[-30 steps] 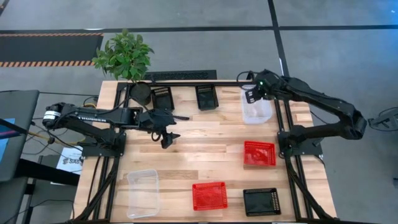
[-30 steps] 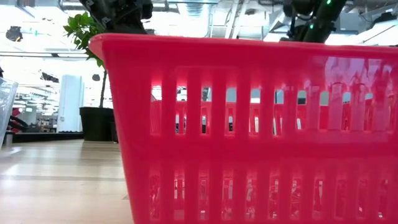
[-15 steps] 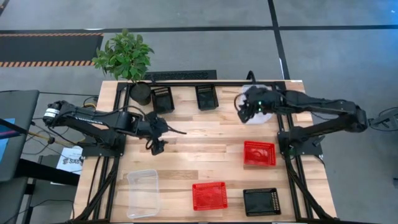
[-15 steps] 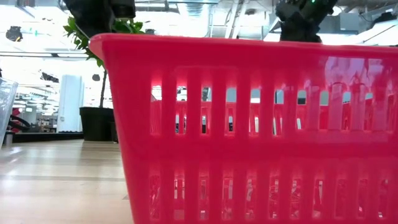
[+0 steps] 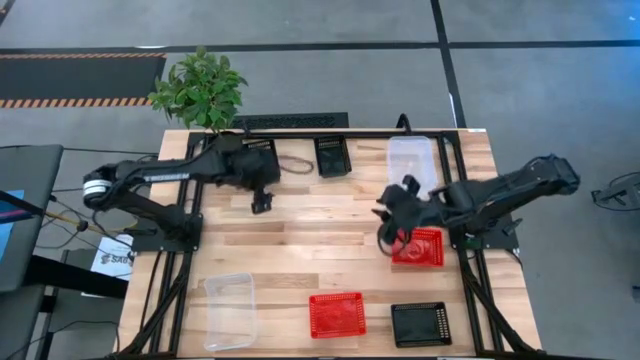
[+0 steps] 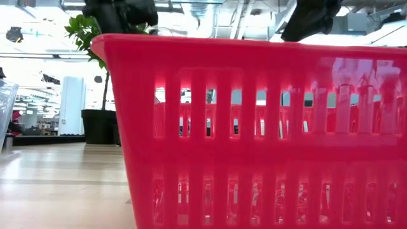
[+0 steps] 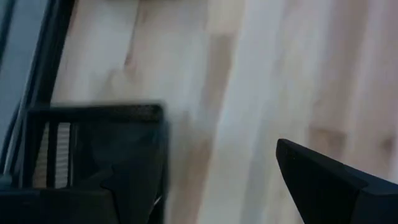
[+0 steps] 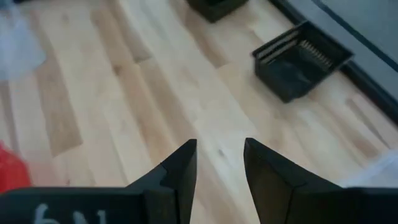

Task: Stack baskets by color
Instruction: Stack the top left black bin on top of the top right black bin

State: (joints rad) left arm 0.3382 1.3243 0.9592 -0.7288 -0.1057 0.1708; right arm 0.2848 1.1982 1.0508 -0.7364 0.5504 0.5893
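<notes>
Seen from above, the baskets are scattered over the wooden table [image 5: 300,240]. A clear basket [image 5: 412,162] lies at the upper right of the tabletop and another clear basket [image 5: 231,310] at the lower left. A red basket [image 5: 418,248] sits right of centre, a second red basket [image 5: 337,314] at the bottom middle, and a black basket [image 5: 420,324] just right of that one. Along the upper edge, a black basket [image 5: 332,156] stands near the middle and another black basket [image 5: 262,152] to its left, partly covered by the left arm.

The right gripper [image 5: 388,222] hangs at the left edge of the red basket right of centre — its fingers [image 8: 180,171] stand a little apart with nothing between them, bare wood showing in the gap.

The left gripper [image 5: 261,201] is at the upper left of the table, just below the covered black basket, spread wide and empty; one finger [image 7: 329,183] shows over the wood beside that basket's rim.

A potted plant [image 5: 203,90] stands at the table's upper left corner. In the low view the bottom-middle red basket fills nearly the whole frame.
</notes>
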